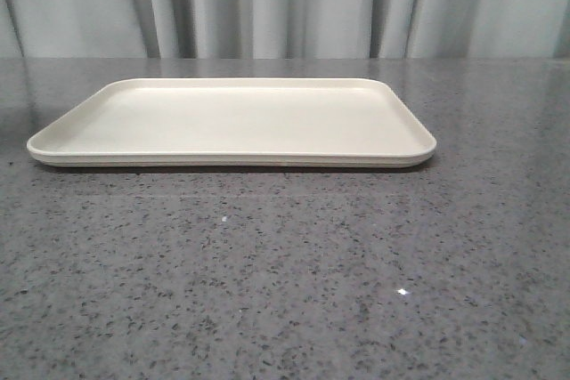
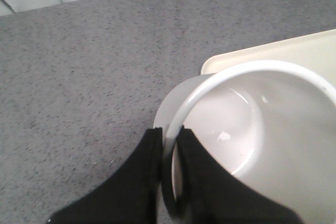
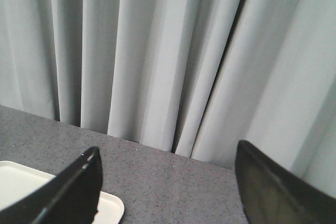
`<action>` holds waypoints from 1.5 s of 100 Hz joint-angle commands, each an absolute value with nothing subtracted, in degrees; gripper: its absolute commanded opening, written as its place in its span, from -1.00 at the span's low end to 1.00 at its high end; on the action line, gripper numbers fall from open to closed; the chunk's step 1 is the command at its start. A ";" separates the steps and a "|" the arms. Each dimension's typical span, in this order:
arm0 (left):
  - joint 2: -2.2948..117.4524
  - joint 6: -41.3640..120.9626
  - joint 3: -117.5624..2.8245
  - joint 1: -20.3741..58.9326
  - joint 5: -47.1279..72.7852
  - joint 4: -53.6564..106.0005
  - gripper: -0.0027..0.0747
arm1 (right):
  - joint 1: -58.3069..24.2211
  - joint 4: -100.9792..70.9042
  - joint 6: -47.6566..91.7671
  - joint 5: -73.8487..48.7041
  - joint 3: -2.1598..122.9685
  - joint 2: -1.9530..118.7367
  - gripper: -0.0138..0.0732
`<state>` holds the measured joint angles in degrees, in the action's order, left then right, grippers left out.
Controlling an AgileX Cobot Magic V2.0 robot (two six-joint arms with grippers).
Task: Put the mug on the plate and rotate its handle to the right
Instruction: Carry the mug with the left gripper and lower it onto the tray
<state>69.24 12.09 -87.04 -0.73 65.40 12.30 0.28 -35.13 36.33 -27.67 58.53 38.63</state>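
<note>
- The plate [image 1: 232, 122] is lying flat on the speckled grey table [image 1: 285, 291] in the front view, its long side running across the picture and its low rim showing all round.
- In that front view nothing is sitting on the plate, and neither arm nor the mug is showing there.
- The left gripper [image 2: 170, 145] is clamping the white mug [image 2: 252, 129] by its wall, one black finger [image 2: 142, 182] pressing on the outside and the other pressing on the inside, with the rim passing between them.
- In the left wrist view the mug is filling much of the picture, its open mouth facing the camera and its pale inside bottom showing.
- The mug is overlapping a rounded corner of the plate in that view; whether it is touching the plate or hanging above it cannot be told.
- The handle and the printed face are not showing in any view.
- The right gripper [image 3: 168, 192] is standing with its jaws wide apart, nothing lying between its two black fingers [image 3: 73, 192].
- In the right wrist view the right gripper is facing the pleated grey curtain [image 3: 157, 51] beyond the table edge, with one corner of the plate showing beside a finger.
</note>
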 commanded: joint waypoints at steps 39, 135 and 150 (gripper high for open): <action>78.14 13.45 -96.91 14.25 61.29 15.42 -0.98 | 0.67 -35.88 36.64 -23.90 60.58 39.21 0.53; 101.12 13.32 -103.87 25.44 63.65 14.18 -0.98 | 0.67 -35.88 36.64 -23.97 60.58 39.21 0.53; 102.34 13.32 -103.76 25.44 65.33 14.30 -0.98 | 0.67 -35.88 36.64 -23.96 60.58 39.59 0.53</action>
